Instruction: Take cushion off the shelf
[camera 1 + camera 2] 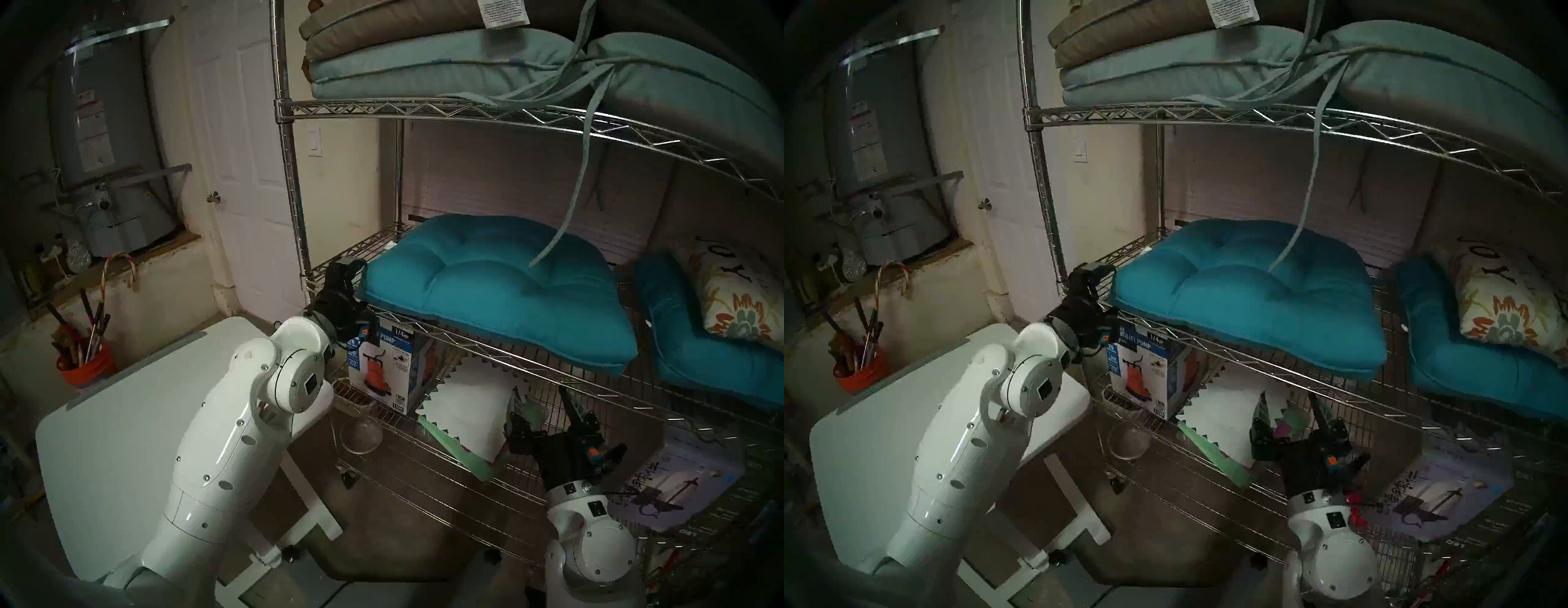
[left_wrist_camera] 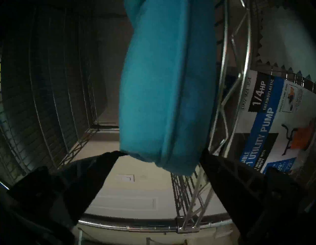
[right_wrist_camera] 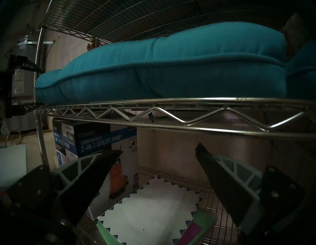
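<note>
Two pincers work my approach to the shelf (image 1: 424, 108), and neither has hold of anything yet. The cushion (image 1: 492, 284) lies flat on the middle wire tier, its front edge just behind the zigzag rail, a pale tie strap (image 1: 568, 204) from the tier above dangling in front of it. My left pincer (image 2: 160, 154) sits at the cushion's left corner, spread wide, one finger tip just above the padding and the other just beneath it against the wire. My right pincer (image 3: 159, 150) hangs below that same tier, also spread, looking up at the cushion's piped front edge, with the pump box (image 3: 95, 147) beneath the cushion's left end.

To do this grasp well, I judge the left pincer should push deeper over the corner before it shuts, so it bites thick padding and not only the piping. The lower finger needs to clear the rail, or it will clamp wire along with fabric. Then a slight lift and a straight pull toward me should slide the cushion free; the hanging strap may drag, so I would draw slowly.
</note>
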Robot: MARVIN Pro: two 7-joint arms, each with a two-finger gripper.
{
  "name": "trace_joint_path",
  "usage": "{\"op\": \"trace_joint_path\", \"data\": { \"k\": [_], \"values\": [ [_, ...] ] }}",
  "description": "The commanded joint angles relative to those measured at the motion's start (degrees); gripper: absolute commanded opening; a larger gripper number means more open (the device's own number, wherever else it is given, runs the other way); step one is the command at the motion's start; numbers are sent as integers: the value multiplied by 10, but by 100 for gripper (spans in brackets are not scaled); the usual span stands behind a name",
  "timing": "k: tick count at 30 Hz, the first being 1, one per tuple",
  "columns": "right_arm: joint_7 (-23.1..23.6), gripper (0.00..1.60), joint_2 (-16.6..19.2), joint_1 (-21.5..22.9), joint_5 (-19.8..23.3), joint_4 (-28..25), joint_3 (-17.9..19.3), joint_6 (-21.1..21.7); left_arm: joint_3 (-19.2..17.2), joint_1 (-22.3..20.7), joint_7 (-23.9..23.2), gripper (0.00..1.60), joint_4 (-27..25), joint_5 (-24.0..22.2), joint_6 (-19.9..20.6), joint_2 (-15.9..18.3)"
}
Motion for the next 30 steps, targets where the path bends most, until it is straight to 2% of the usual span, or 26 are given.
{"op": "trace_joint_path", "data": {
  "k": [1, 3, 4, 5, 6, 12, 18, 30],
  "values": [
    [1, 160, 1, 1, 0, -13, 0, -2, -4, -17, 0, 160, -15, -3, -1, -3],
    [1, 160, 1, 1, 0, -13, 0, -2, -12, -19, 24, 160, 2, -25, -22, -4],
    [1, 160, 1, 1, 0, -13, 0, -2, -18, -22, -2, 160, 0, -47, -30, -2],
    [1, 160, 1, 1, 0, -13, 0, -2, -22, -20, -8, 8, -3, -54, -26, -5],
    [1, 160, 1, 1, 0, -13, 0, -2, -23, -19, 2, 0, 0, -57, -35, -1],
    [1, 160, 1, 1, 0, -13, 0, -2, -33, -17, 20, 0, 8, -79, -65, 4],
    [1, 160, 1, 1, 0, -13, 0, -2, -35, -13, 29, 0, 15, -81, -78, 4],
    [1, 160, 1, 1, 0, -13, 0, -2, -68, 31, 34, 0, -19, -95, -90, 24]
  ]
}}
